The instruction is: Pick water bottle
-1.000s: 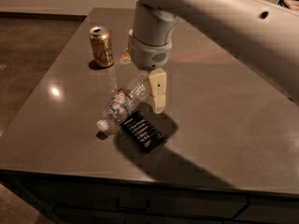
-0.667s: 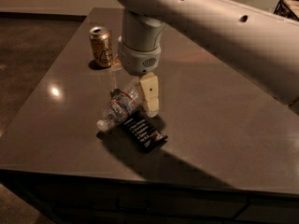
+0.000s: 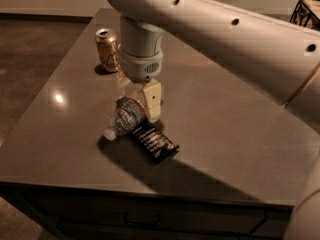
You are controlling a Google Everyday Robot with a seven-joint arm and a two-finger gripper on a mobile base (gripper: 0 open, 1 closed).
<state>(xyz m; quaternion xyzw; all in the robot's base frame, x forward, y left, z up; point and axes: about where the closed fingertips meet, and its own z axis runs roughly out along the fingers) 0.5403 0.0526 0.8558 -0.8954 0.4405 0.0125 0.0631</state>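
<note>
Looked down obliquely, at close range, from past the worktop's (image 3: 225,134) near edge, toward the gripper (image 3: 138,103) low over its middle.

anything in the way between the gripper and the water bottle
Nothing visible does. The gripper hangs over the clear ribbed plastic water bottle, lying on its side. The flat black snack wrapper lies beside it; the gold soda can stands apart.

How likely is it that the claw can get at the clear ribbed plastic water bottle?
Probably yes: the open claw hangs just above the water bottle, which lies sideways; nothing covers it.
</note>
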